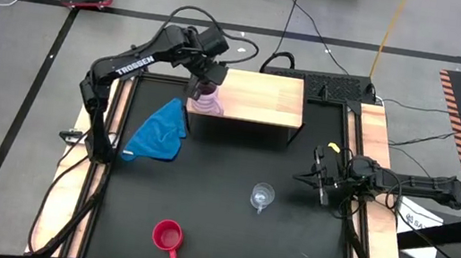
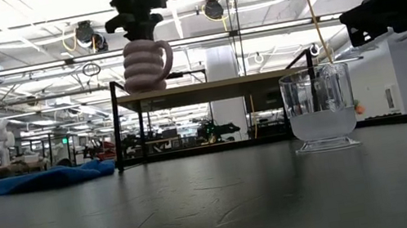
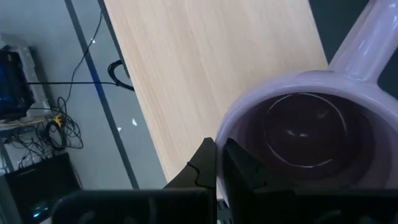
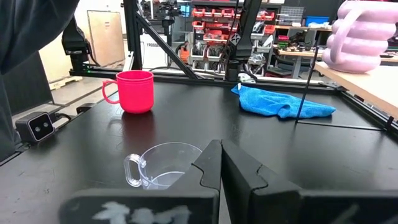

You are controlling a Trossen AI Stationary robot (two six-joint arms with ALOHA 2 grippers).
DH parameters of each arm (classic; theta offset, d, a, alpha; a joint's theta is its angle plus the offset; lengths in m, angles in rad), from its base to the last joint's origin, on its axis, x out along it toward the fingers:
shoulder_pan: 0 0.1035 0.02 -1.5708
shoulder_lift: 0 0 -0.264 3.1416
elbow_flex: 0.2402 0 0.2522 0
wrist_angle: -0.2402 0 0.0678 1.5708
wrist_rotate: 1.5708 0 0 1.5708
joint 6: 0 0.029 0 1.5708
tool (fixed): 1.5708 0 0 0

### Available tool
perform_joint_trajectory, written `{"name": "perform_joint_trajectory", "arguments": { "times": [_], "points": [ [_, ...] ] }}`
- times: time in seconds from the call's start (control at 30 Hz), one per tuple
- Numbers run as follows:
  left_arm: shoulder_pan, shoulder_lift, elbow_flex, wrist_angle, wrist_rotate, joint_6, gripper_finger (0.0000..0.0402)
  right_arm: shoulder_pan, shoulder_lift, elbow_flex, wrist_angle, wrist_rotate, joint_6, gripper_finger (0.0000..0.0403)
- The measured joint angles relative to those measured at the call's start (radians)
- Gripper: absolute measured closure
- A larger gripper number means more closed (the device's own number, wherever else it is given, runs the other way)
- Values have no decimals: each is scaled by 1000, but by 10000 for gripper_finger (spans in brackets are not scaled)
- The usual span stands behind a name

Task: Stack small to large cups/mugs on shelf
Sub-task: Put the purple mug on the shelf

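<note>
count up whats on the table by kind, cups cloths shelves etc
cups: 3, the lilac-pink mug, the red mug, the clear glass cup
cloths: 1, the blue cloth
shelves: 1, the shelf
total: 5

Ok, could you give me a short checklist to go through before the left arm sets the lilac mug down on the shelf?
1. Grip: the left gripper is shut on the rim of the lilac mug: ok.
2. Mug upright, opening up, handle out to the side: ok.
3. Mug over the shelf: it is on the shelf's left end, near the edge: ok, but close.
4. Mug resting on the board: in the low view its base is on the top: ok.
5. Landing spot bare: the wood under the mug shows nothing on it: ok.
6. Other things out of the way: red mug, glass cup, blue cloth and the shut right gripper sit off the shelf: ok.
</note>
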State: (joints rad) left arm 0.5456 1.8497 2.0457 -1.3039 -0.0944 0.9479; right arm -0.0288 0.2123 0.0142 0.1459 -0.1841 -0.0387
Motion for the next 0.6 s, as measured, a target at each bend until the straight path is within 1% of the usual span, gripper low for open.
{"name": "perform_joint_trajectory", "arguments": {
  "times": [0.2, 0.6],
  "points": [
    [1, -3, 0, -10, -4, -12, 393, 0, 0, 0, 0, 0, 0, 403],
    [3, -4, 2, 48, -4, 17, 393, 0, 0, 0, 0, 0, 1, 403]
  ]
}}
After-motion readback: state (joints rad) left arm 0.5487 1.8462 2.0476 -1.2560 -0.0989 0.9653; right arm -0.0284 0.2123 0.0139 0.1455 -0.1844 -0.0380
